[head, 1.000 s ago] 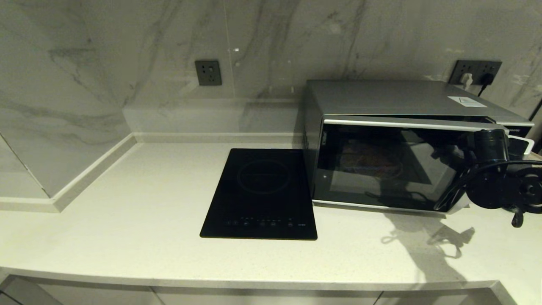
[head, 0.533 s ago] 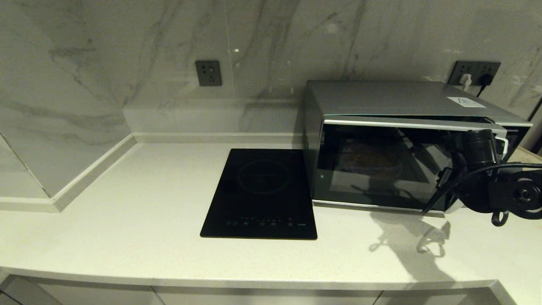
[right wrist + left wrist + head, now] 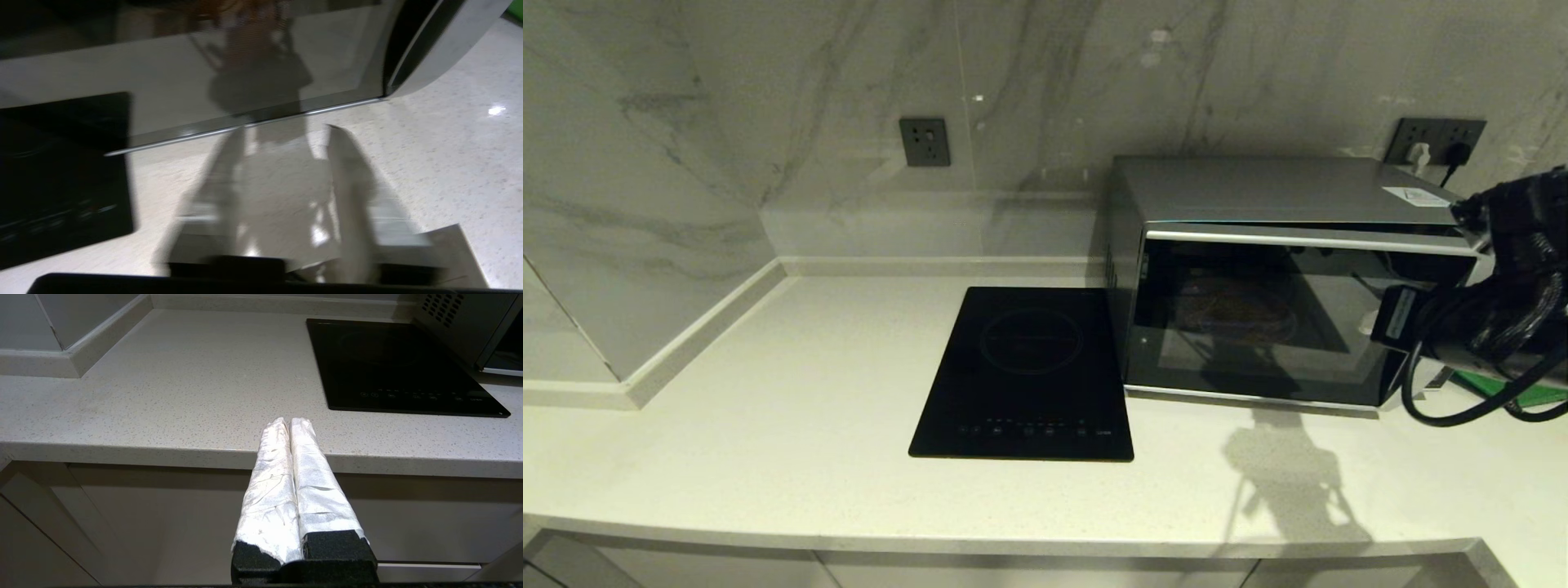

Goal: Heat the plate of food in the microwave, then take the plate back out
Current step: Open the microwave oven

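The microwave (image 3: 1282,278) lies with its long axis along the wall, door facing the desk (image 3: 768,425) front, the plate of food (image 3: 1237,310) dim behind the glass. The right gripper (image 3: 286,134), partly open, hovers before the door's lower edge; the left gripper (image 3: 290,424), pressed together, sits below the desk's front edge, well left of the microwave.

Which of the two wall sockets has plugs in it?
The wall socket at the right, behind the microwave, holds a white and a black plug. The left socket above the induction hob is empty.
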